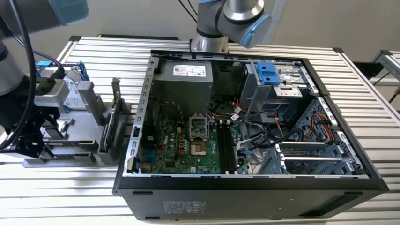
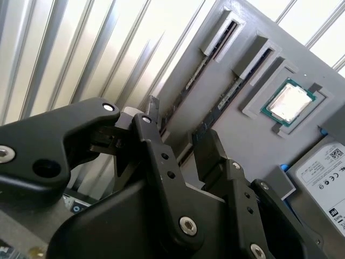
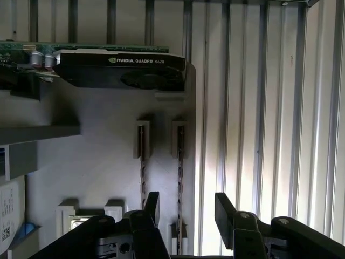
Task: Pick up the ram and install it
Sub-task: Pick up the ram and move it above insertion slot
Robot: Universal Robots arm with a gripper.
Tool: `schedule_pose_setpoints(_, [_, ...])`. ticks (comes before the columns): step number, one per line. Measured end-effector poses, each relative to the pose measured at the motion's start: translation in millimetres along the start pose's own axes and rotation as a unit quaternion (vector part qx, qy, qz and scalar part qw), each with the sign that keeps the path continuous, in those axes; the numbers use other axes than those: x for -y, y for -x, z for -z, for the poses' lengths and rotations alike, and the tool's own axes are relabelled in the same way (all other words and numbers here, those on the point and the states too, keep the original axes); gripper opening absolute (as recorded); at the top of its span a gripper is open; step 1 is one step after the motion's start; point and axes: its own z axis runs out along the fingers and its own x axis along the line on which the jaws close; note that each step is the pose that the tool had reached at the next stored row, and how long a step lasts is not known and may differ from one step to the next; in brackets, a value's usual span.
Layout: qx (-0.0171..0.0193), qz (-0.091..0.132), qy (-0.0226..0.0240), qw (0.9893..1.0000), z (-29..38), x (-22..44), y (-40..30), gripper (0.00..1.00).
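Ram: two dark sticks stand on edge in two side-by-side slots of a grey tray (image 3: 97, 156). The one (image 3: 179, 162) nearer the tray's edge lines up with the gap of the claw, and the other stick (image 3: 142, 162) sits just beside it.
Ram look: it is seen edge-on as a long, thin, dark strip, and its flat sides cannot be made out.
Claw: the claw (image 3: 188, 204) is released, its two black fingers (image 3: 152, 208) spread apart. It hangs just over the near end of the sticks and grips nothing.
Counts: two sticks, two slots, one graphics card (image 3: 118, 67), one processor chip (image 2: 288, 102), one hard drive (image 2: 323, 172), one computer case (image 1: 250, 187), one arm (image 1: 234, 16).
First wrist view: this view looks straight down the slots, with the graphics card lying across the far end of the tray. The ribbed metal counter (image 3: 269, 108) runs alongside.
Second wrist view: this view is slanted. It shows the processor chip in its square recess beyond the sticks, with the hard drive nearby. The ram (image 2: 186, 89) lies between the claw (image 2: 180, 127) fingers, and the other stick (image 2: 223, 100) runs toward the far finger.
Exterior view: the open case lies on the counter with its green board (image 1: 181, 145) facing up. The tray sits well apart from the board, on the exterior view's left, with the arm's wrist over it.
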Motion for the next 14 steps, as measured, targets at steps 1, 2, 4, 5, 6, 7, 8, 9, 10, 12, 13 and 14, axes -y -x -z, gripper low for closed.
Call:
schedule_pose_setpoints(1, [0.0000, 0.000, 0.0000, 1.0000, -0.3, 0.0, 0.0, 1.00])
schedule_pose_setpoints(2, [0.0000, 0.000, 0.0000, 1.0000, -0.5, 0.1, -0.1, 1.00])
schedule_pose_setpoints(4, [0.0001, 0.000, 0.0001, 1.0000, -1.1, 0.1, -0.1, 1.00])
schedule_pose_setpoints(5, [0.0002, 0.000, 0.0000, 1.0000, -1.3, 0.1, -0.1, 1.00])
schedule_pose_setpoints(6, [0.0002, 0.000, 0.0000, 1.0000, -1.6, 0.1, -0.1, 1.00])
schedule_pose_setpoints(7, [0.0003, 0.000, 0.0000, 1.0000, -1.8, 0.0, 0.0, 1.00])
schedule_pose_setpoints(8, [0.0003, 0.000, 0.0000, 1.0000, -2.0, 0.1, -0.1, 1.00])
schedule_pose_setpoints(9, [0.0003, 0.000, 0.0000, 1.0000, -2.3, 0.0, -0.1, 1.00])
schedule_pose_setpoints(10, [0.0003, 0.000, 0.0001, 1.0000, -2.6, 0.0, -0.1, 1.00])
schedule_pose_setpoints(12, [0.0004, 0.000, 0.0001, 1.0000, -3.2, 0.0, -0.1, 1.00])
schedule_pose_setpoints(13, [0.0004, 0.000, 0.0001, 1.0000, -3.4, 0.1, -0.1, 1.00])
schedule_pose_setpoints(14, [0.0004, 0.000, 0.0001, 1.0000, -3.8, 0.0, -0.1, 1.00])
